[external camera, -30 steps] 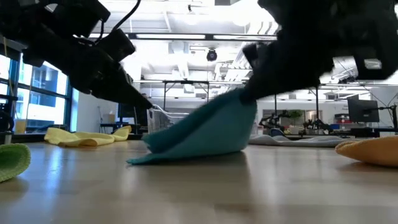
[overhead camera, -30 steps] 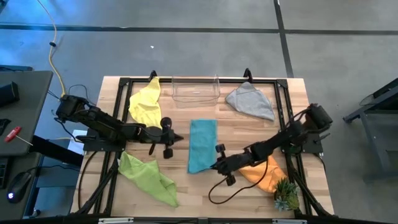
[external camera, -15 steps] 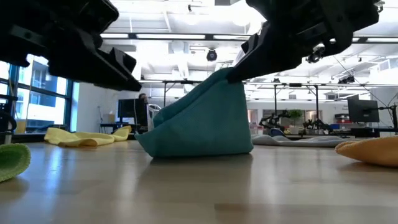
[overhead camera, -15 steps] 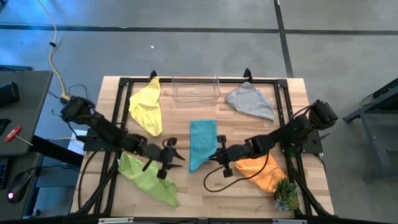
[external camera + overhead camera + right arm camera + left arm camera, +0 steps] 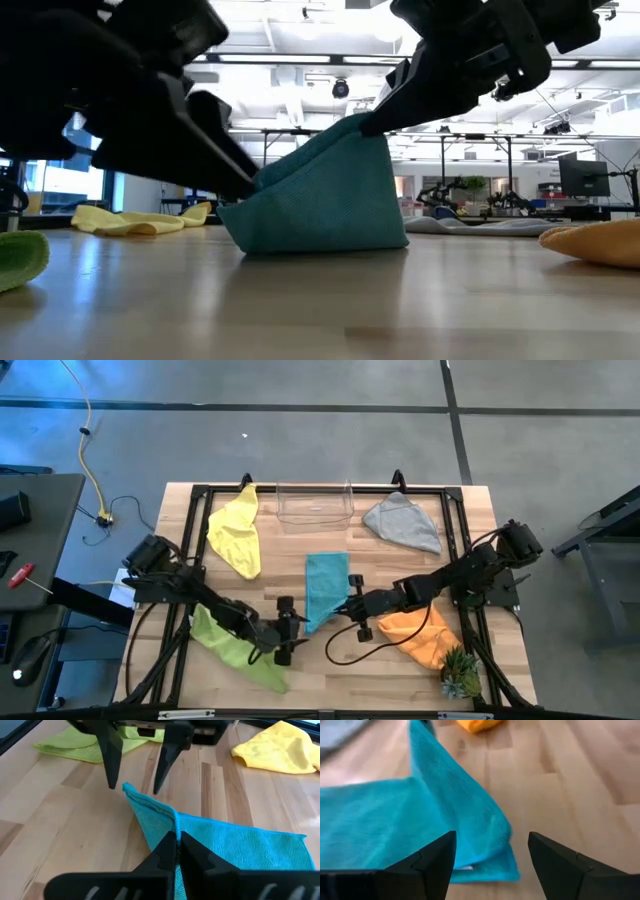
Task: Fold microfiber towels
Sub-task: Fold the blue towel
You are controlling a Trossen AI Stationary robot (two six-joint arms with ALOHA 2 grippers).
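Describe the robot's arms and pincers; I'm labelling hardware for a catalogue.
Both arms are black and jointed. A black cable loops from the right arm over the table. The left pincer has two dark, wedge-shaped, pointed fingers; the right pincer has matching dark tapered fingers.

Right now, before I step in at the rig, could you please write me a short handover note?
Left gripper: open, empty, at the near corner of the teal towel.
Right gripper: shut on the teal towel's edge, holding it lifted off the table.
Towels: teal in the middle, partly folded over; yellow towel at the far left, lime green towel at the near left, grey towel at the far right, orange towel at the near right, all crumpled.
Done: no towel fully folded.
Left: finish the teal fold, then fold the other four.
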